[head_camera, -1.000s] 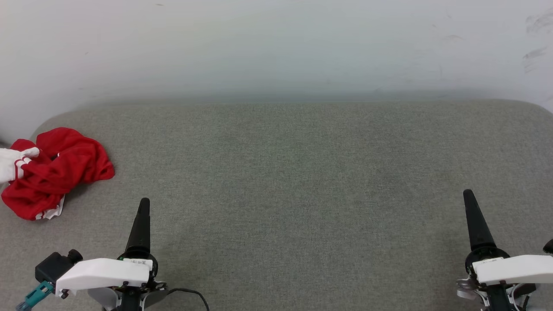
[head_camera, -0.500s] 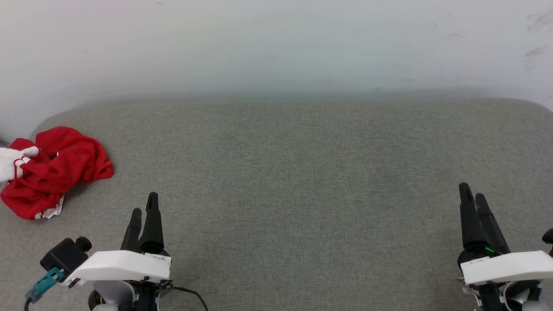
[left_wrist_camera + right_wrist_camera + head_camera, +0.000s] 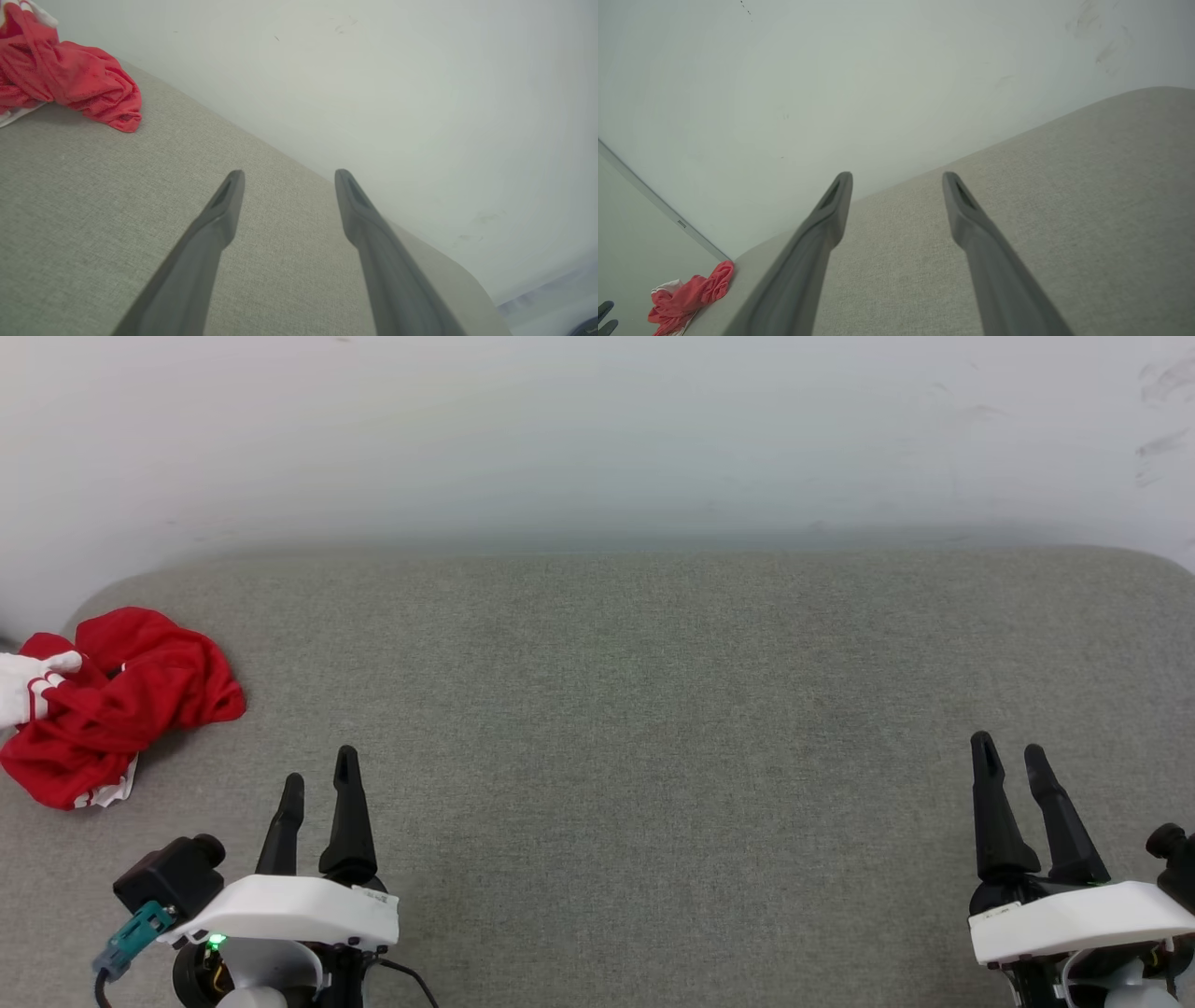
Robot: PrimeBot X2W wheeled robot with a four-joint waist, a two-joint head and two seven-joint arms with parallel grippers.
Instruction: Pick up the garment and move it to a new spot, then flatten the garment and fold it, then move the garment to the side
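Left gripper (image 3: 320, 767) and right gripper (image 3: 1007, 745) stand well apart over the near side, jaws spread, holding nothing. Between them a wide stretch of grey fabric table (image 3: 635, 709) runs to rounded far corners. The garment (image 3: 131, 705), crumpled red with a white striped sleeve, lies at the left edge. A white wall (image 3: 597, 439) stands behind.

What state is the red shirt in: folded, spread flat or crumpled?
Crumpled. The garment lies in a bunched heap at the left end of the grey surface, with irregular creases and a white sleeve sticking out.
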